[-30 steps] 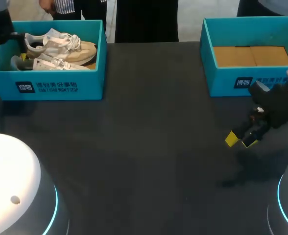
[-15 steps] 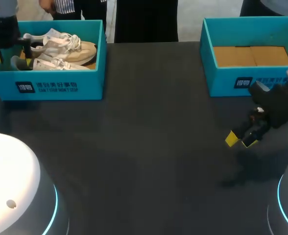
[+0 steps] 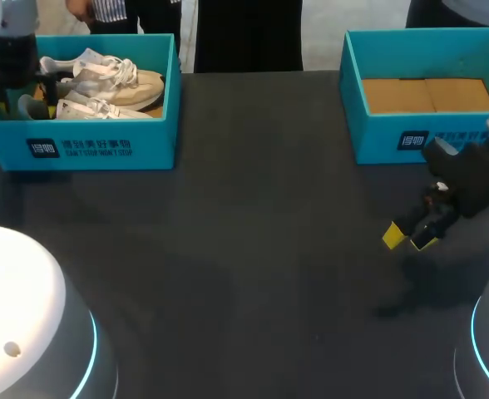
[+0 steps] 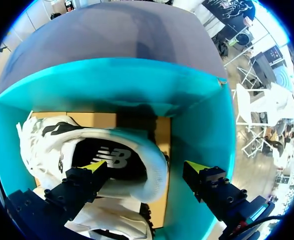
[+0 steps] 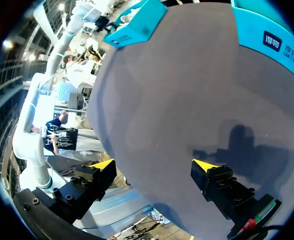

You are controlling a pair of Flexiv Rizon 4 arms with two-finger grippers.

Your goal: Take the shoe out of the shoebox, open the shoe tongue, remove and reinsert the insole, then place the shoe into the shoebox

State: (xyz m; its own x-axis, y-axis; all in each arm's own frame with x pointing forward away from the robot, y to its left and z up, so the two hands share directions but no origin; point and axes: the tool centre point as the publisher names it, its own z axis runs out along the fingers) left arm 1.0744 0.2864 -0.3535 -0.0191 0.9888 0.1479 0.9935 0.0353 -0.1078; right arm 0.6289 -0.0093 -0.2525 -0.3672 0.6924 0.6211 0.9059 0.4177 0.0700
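Our left gripper (image 4: 146,166) hung wide open inside the shoebox (image 4: 112,85), straddling the heel of the white shoe (image 4: 52,145) lying there, while our right gripper (image 3: 409,238) hovered open, fingers apart, above the tabletop (image 3: 253,233).

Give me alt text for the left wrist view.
The open left end effector straddles the heel of a white sneaker inside a teal shoebox, one yellow tip in the shoe's opening, the other between heel and box wall.
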